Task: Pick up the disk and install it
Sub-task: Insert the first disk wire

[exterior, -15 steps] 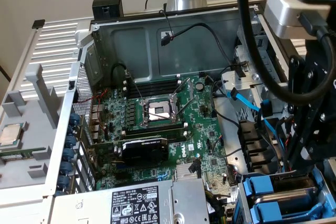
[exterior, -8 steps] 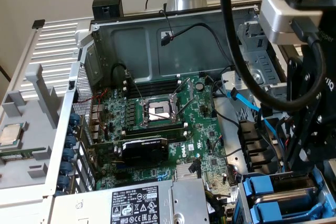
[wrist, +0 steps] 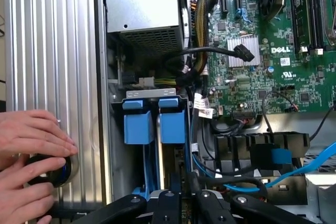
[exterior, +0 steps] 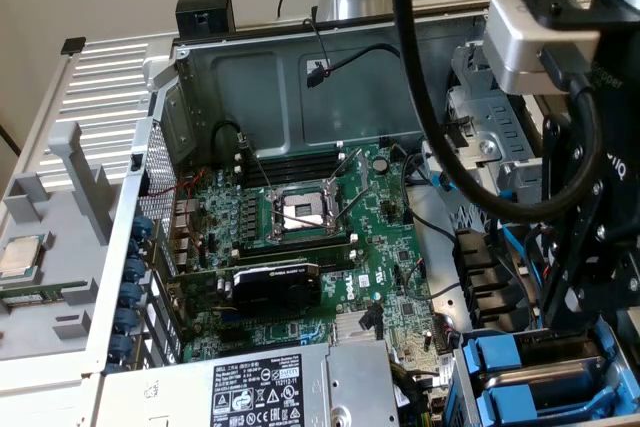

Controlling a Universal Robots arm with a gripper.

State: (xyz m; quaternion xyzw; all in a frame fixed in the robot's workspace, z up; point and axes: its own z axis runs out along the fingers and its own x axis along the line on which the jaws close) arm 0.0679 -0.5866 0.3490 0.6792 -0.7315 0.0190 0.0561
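exterior view: an open grey metal computer case [exterior: 300, 77] lies with its green motherboard [exterior: 330, 247] facing up. the black robot gripper [exterior: 570, 319] hangs at the exterior view's right, low over a grey metal drive cage [exterior: 462, 372]. the disk [exterior: 500, 357], seen as a long drive framed by a blue plastic carrier, sits in that cage directly beneath the gripper. a second blue plastic carrier [exterior: 520, 407] lies just beside it, on the side away from the motherboard. gripper and disk look very close, but i cannot tell whether they touch, nor whether the gripper is wide, narrow or clamped on anything. a small square silver processor chip [exterior: 20, 255] rests well apart at the exterior view's left. wrist view: the gripper's [wrist: 181, 198] black linkage lines up with the disk [wrist: 172, 120], whose blue end stands beside the second carrier's, nearer the motherboard. a person's two hands [wrist: 34, 135] rest on a ribbed silver metal panel [wrist: 52, 51], around a round black object [wrist: 44, 170].
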